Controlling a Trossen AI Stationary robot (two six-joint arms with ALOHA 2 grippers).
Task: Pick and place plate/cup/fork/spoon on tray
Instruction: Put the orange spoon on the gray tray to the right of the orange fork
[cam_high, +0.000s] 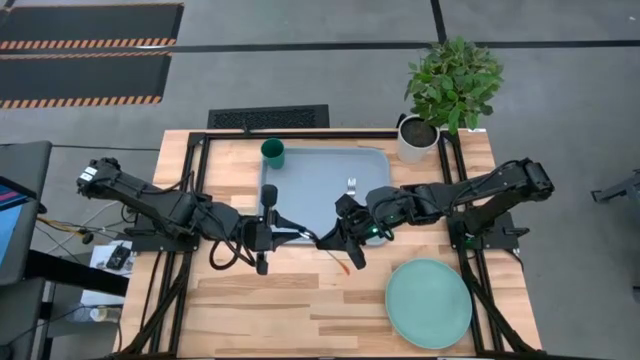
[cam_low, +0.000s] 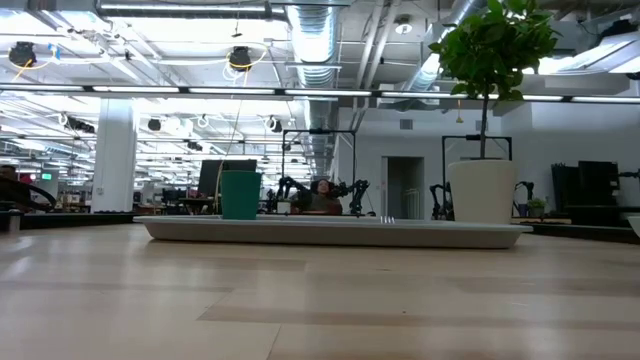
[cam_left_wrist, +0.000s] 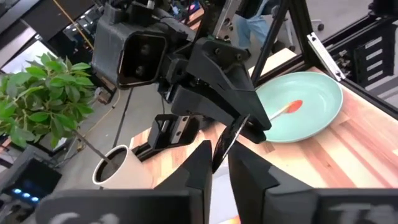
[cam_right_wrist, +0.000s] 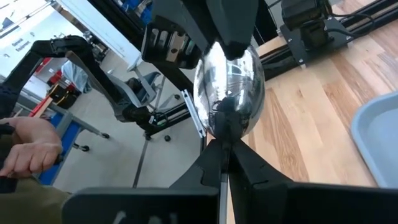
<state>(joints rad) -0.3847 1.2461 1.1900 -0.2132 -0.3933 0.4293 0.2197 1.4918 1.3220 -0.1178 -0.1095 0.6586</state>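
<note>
The spoon (cam_right_wrist: 229, 87) is held above the table near the tray's (cam_high: 310, 190) front edge, pinched at the handle by the right gripper (cam_high: 352, 250). The left gripper (cam_high: 290, 232) has its fingers pressed on the bowl. Judged step: a handover. Next, one gripper must release. The cup (cam_high: 273, 153) and fork (cam_high: 351, 185) sit on the tray; the plate (cam_high: 428, 303) remains on the table. The low view shows neither gripper.

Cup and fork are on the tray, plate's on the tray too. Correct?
Not quite. The plate is not on the tray. It sits on the bare table, off the tray's near right corner, as the high view shows. The cup and fork are on the tray, as you said.
</note>
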